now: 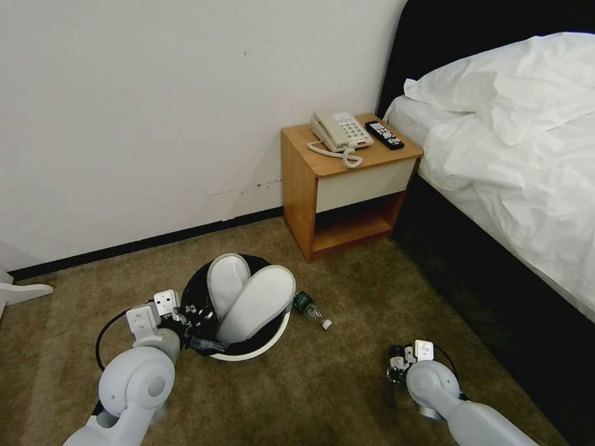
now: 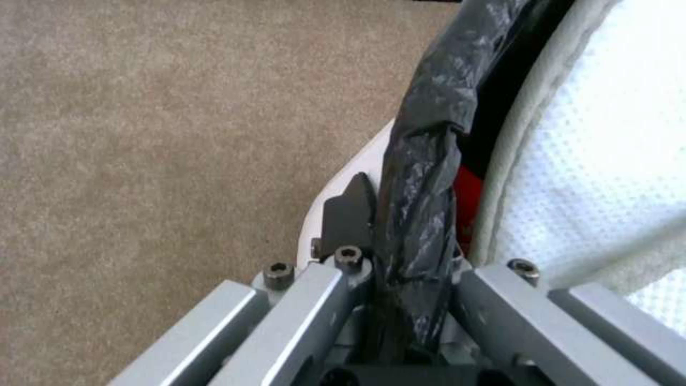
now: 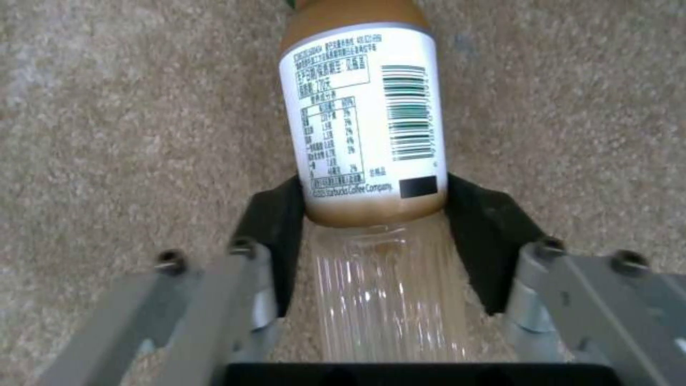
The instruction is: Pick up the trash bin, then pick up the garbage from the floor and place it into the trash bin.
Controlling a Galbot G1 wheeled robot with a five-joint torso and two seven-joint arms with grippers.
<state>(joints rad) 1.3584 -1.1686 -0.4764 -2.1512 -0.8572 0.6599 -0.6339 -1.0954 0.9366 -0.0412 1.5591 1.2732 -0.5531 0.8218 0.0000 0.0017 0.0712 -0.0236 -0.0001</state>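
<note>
Nearest the robot, low over the floor (image 1: 347,384), the right gripper (image 3: 372,214) is closing on a coffee bottle (image 3: 361,123), its two black pads at the sides of the clear lower body just under the white label, with the bottle's brown neck pointing away over the carpet. A little farther, on the robot's left, the left gripper (image 2: 389,236) is pinched on the rim of the trash bin (image 1: 268,344), the folded black bag (image 2: 422,177) caught between its fingers. Two white slippers (image 1: 257,303) stand toe-up inside the bin, a small green-labelled bottle (image 1: 308,308) lies on the carpet just beside the bin's right side, and beyond them stands a wooden nightstand (image 1: 338,186).
</note>
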